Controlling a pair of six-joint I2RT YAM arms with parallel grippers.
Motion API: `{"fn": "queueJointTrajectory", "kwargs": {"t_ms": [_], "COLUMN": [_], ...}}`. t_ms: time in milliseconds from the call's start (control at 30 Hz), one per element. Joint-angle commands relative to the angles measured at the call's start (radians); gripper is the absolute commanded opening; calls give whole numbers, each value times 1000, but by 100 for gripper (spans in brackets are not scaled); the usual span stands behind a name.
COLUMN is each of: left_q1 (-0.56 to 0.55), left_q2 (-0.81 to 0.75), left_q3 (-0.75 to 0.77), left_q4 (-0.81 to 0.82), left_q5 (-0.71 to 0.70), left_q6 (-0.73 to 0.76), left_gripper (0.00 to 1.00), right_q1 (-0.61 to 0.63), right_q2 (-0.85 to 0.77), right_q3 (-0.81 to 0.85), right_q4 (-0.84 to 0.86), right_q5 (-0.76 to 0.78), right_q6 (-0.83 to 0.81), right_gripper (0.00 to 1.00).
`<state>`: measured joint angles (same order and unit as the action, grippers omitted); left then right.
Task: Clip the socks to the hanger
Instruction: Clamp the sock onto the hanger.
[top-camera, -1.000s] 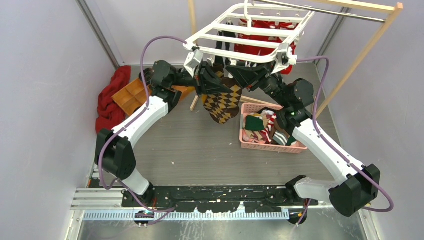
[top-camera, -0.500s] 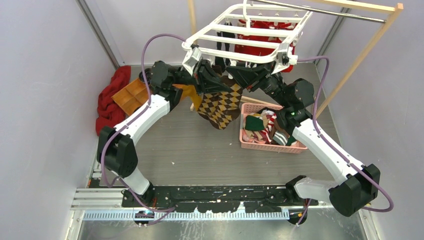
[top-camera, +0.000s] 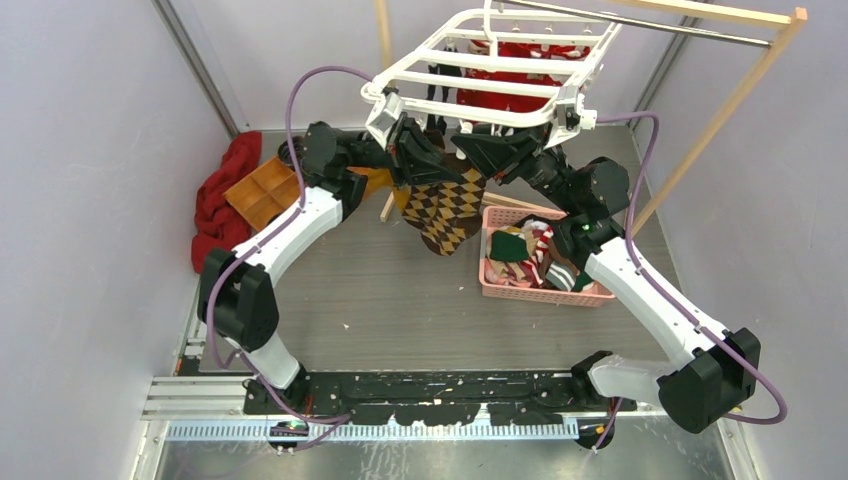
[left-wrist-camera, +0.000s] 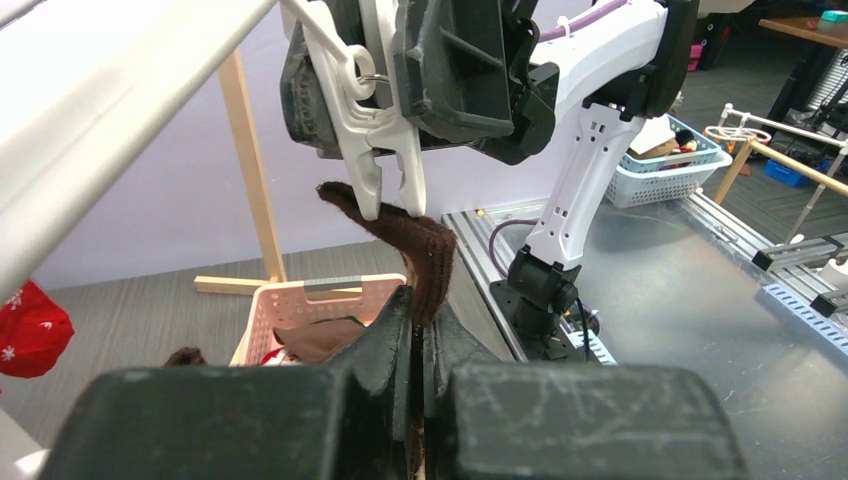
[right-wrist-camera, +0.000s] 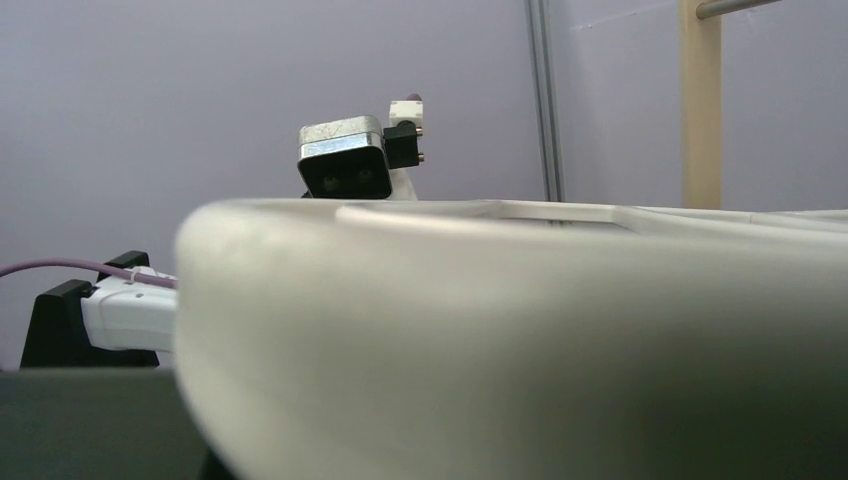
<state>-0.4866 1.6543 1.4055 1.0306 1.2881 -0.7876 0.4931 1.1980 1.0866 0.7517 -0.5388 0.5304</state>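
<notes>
Brown argyle sock (top-camera: 445, 205) hangs beneath white hanger (top-camera: 470, 104), cuff seemingly touching clip (left-wrist-camera: 388, 170).

sock (top-camera: 445, 205) under clip (left-wrist-camera: 366, 165) on hanger (top-camera: 480, 65), basket (top-camera: 540, 296) right

The sock (top-camera: 445, 210) was brown with mustard-yellow argyle diamonds; the hanger (top-camera: 415, 52) and clip (left-wrist-camera: 385, 160) white; the basket (top-camera: 540, 291) pink.

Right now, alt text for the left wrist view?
The left gripper, shut on a brown sock, holds its edge at the tips of a white clip that the right gripper pinches. A pink basket sits behind.
</notes>
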Motion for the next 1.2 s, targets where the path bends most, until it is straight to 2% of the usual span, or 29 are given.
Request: {"fn": "queueJointTrajectory", "kwargs": {"t_ms": [0, 400, 1167], "left_q1": [14, 31, 31], "left_q2": [2, 40, 9], "left_q3": [40, 62, 45], "left_q4": [63, 222, 136], "left_q5": [-9, -37, -153], "left_q6": [-27, -229, -229], "left_gripper": [0, 0, 0], "right_q1": [12, 11, 11], "right_q2": [-8, -15, -16], "right_q3": [30, 18, 12], "right_q4": [38, 40, -1], "right_q5": [-97, -116, -128], "right_q6": [38, 9, -43], "right_gripper": [6, 6, 9]}}
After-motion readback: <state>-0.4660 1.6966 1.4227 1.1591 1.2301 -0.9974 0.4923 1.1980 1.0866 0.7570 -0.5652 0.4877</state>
